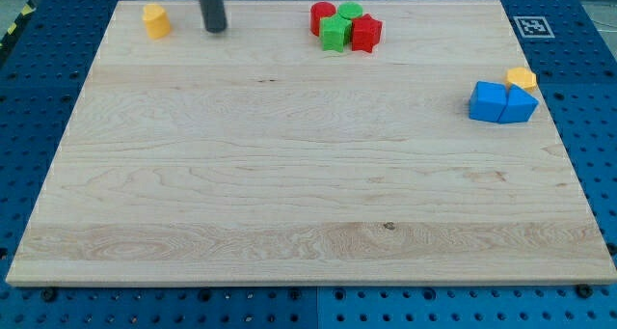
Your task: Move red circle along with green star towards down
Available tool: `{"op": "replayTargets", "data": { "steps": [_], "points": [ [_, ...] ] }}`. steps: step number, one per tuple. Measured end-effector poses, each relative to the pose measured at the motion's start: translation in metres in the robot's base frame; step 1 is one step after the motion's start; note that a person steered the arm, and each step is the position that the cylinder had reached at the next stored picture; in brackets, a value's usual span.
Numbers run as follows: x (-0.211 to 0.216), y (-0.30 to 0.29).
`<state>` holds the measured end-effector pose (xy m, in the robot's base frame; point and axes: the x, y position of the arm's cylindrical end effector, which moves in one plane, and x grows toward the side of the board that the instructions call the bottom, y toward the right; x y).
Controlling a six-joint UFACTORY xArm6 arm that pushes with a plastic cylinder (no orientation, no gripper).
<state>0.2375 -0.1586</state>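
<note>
My tip [215,28], a bare rod end with nothing to spread or pinch, rested on the wooden board [289,175] near the view's top, touching no block. Just to its left sat a yellow block [155,20]. Well to its right clustered the red circle [322,16], green circle [350,13], green star [335,35] and red star [366,33] (all touching). At far right lay two blue blocks [501,102] and another yellow block [522,77].

Red circle [322,16], green star [335,35], possibly blue blocks [501,103]; pale wood board [308,194].
</note>
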Motion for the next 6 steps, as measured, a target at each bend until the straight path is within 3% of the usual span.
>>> {"op": "replayTargets", "data": {
  "steps": [1, 2, 3, 5, 6],
  "points": [
    [-0.045, -0.014],
    [-0.046, -0.001],
    [-0.045, 0.060],
    [-0.019, 0.163],
    [0.042, 0.213]
  ]
}}
